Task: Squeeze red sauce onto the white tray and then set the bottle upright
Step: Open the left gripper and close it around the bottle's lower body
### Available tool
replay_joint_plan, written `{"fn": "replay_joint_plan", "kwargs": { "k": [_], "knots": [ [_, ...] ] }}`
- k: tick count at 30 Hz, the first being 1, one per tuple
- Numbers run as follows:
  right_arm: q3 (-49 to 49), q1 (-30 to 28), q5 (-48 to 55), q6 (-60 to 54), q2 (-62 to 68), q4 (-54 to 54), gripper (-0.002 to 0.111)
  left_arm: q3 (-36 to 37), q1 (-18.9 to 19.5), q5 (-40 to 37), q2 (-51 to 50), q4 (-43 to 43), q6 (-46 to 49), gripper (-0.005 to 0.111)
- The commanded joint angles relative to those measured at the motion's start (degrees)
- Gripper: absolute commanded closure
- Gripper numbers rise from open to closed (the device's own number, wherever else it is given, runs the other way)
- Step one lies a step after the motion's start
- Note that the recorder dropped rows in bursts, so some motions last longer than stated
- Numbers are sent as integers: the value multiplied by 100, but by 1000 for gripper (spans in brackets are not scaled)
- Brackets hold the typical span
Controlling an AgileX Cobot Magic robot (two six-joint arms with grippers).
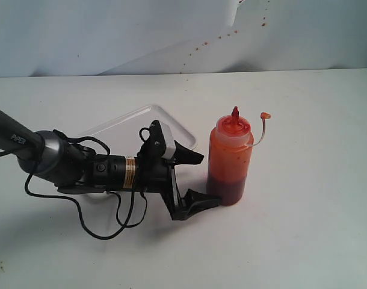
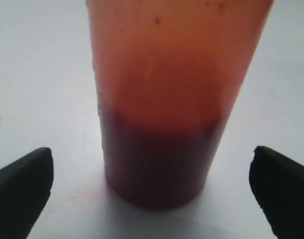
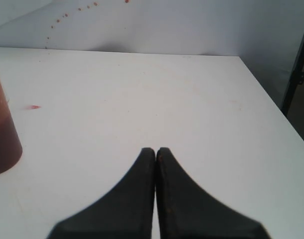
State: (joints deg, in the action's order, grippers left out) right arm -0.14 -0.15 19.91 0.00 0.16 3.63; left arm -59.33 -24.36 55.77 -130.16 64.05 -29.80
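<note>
A matte white tabletop point(image 1: 304, 241) is recorded. Behind it a pale grey-blue backdrop point(image 1: 81, 36) is seen, marked by a slanting line of reddish-brown specks point(image 1: 204, 44). A dark upright frame point(image 3: 297, 64) is noted beyond the tabletop's edge.

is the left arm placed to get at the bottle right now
Probably yes: the left end effector is open and aimed at the upright bottle, which stands centred just ahead of its fingers, with nothing visible between them.

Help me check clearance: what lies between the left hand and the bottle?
Only bare table lies between the left hand and the bottle, shown in the left wrist view.
</note>
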Motion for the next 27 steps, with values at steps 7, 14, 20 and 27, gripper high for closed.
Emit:
{"fn": "replay_joint_plan", "kwargs": {
  "k": [7, 14, 20, 27],
  "knots": [
    [14, -44, -35, 0, -16, 63, 108, -31, -51, -10, -10, -547, 35, 2],
    [14, -44, -35, 0, -16, 63, 108, -202, -51, -9, -54, -571, -17, 2],
    [14, -44, -35, 0, -16, 63, 108, -565, -127, -71, -221, -74, -143, 2],
    [14, -44, -35, 0, -16, 63, 108, -723, -127, -22, -459, 167, -101, 2]
  ]
}}
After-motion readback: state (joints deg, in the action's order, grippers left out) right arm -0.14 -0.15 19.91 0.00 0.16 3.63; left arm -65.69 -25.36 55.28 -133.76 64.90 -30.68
